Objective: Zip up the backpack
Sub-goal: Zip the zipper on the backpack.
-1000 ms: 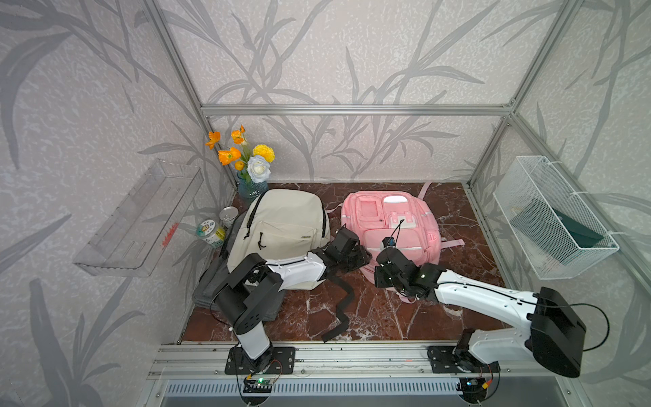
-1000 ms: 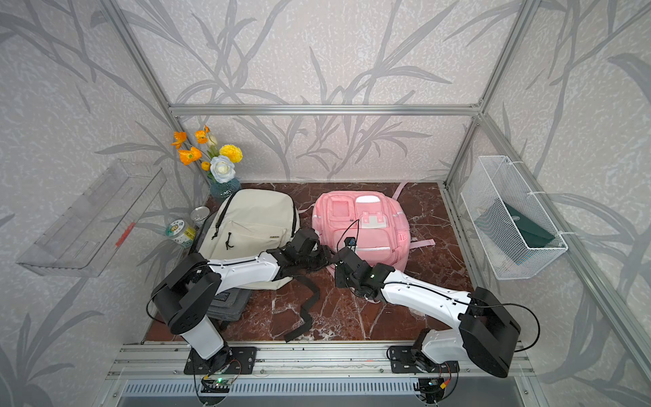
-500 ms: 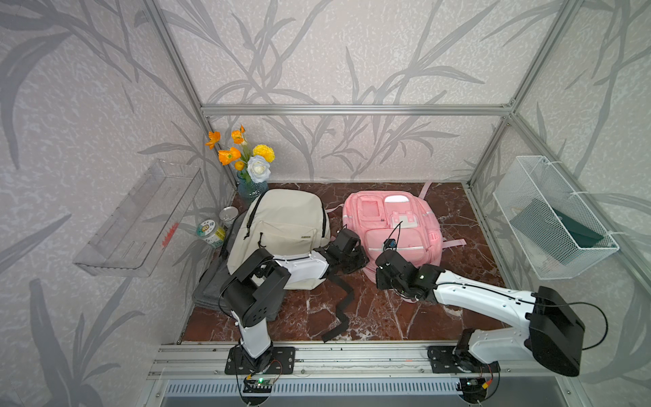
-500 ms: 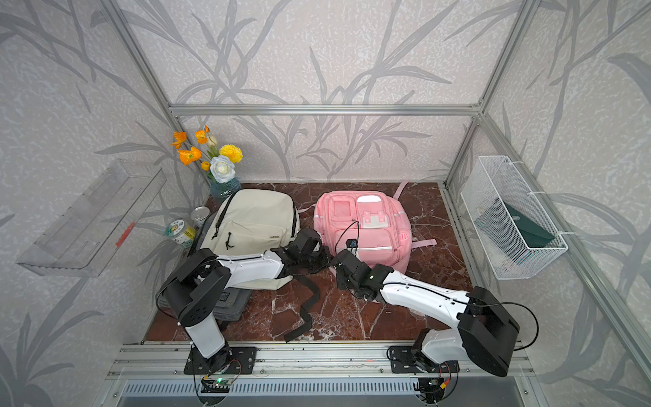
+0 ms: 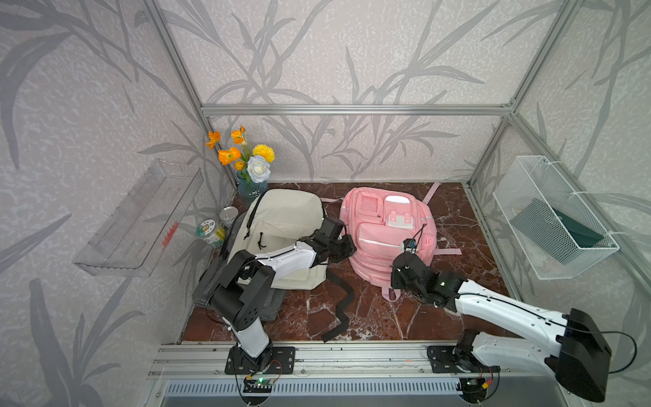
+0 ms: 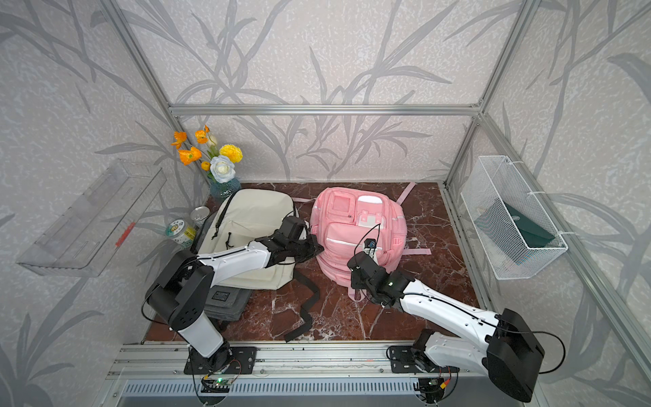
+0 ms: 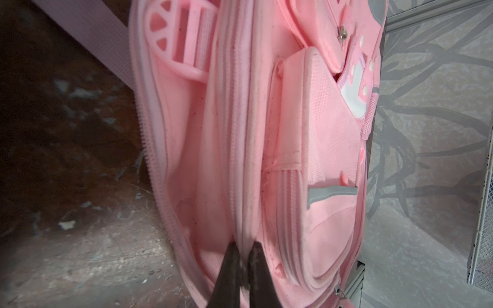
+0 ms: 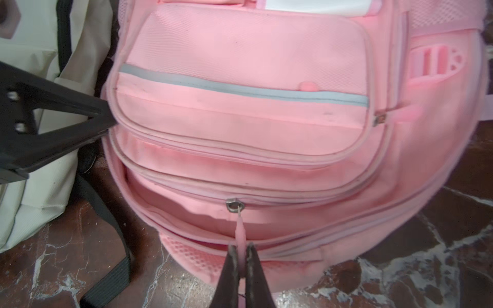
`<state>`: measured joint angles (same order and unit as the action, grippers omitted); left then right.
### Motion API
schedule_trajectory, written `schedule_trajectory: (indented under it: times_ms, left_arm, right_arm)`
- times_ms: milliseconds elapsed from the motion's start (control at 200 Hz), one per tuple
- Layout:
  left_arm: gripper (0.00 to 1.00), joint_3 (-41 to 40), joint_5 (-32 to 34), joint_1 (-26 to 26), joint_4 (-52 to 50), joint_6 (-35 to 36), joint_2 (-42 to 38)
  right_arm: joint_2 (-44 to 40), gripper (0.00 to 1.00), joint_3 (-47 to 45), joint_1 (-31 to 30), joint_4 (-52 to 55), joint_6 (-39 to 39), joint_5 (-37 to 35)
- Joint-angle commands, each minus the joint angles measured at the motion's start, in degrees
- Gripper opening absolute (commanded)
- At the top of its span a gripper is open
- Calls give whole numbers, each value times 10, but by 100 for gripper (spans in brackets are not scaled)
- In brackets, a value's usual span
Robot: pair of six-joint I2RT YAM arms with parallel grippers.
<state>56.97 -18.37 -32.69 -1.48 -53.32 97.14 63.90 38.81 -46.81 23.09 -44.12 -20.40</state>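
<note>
The marble table point(image 5: 370, 317) carries the pink backpack point(image 5: 387, 239), which lies face up between the two claws. A cream backpack point(image 5: 281, 218) lies under the arm behind the left claw. The left claw point(image 7: 244, 248) is pinched tight on a ridge of the pink bag's side fabric, right beside a zip track. The right claw point(image 8: 240, 250), at the bag's near end, is closed down to a sliver on the pink pull tab point(image 8: 241, 229). Just beyond its tips sits the metal zip slider point(image 8: 234, 206). On the side of the slider away from the left claw the teeth look joined. From the slider toward the left claw the compartment gapes (how far round the gap runs is hidden by the bag's curve).

The step in hand, as I judge it, is drawing the slider along that open stretch toward the left claw. To do it well, the left claw should serve as an anchor, holding the fabric taut so the two rows of teeth line up. The right claw should pull the tab low and nearly parallel to the track, following its curve, not up and away. The tab looks thin and soft and may slip, so a steady pull would suit better than a jerk.

Writing: the grey bag point(image 6: 225, 303) under the cream one has a small patch, too small to read. The jar point(image 5: 210, 232) well behind the left claw has a printed label, also unreadable.
</note>
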Motion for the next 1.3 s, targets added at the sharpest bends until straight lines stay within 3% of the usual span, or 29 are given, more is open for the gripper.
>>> schedule_trajectory:
  times_ms: [0,255,385,495,580,690,810,935,1095,1294]
  left_arm:
    - [1,22,55,31,-6,27,-12]
    - [0,122,35,43,-40,53,65]
    - [3,159,32,41,-32,49,96]
    - [13,161,36,40,-30,44,91]
    - [33,157,45,40,-57,40,64]
    - [47,127,55,34,-92,35,1]
    - [49,42,46,11,-58,-8,-68]
    - [51,-6,11,-28,2,-52,-68]
    - [51,-3,-4,-73,49,-76,-29]
    - [51,-2,11,-88,7,-72,-25]
  right_arm:
    - [-29,0,-12,30,65,13,-28]
    - [-52,0,-15,54,59,33,8]
    - [-32,0,10,19,57,23,7]
    - [1,0,28,-8,38,16,14]
    - [25,0,25,-11,3,7,39]
    - [52,0,38,-19,-17,15,37]
    - [71,0,56,-24,-39,25,42]
    - [83,0,75,-38,-49,32,35]
    - [90,0,89,-58,-53,30,26]
    - [80,0,90,-65,-47,31,13]
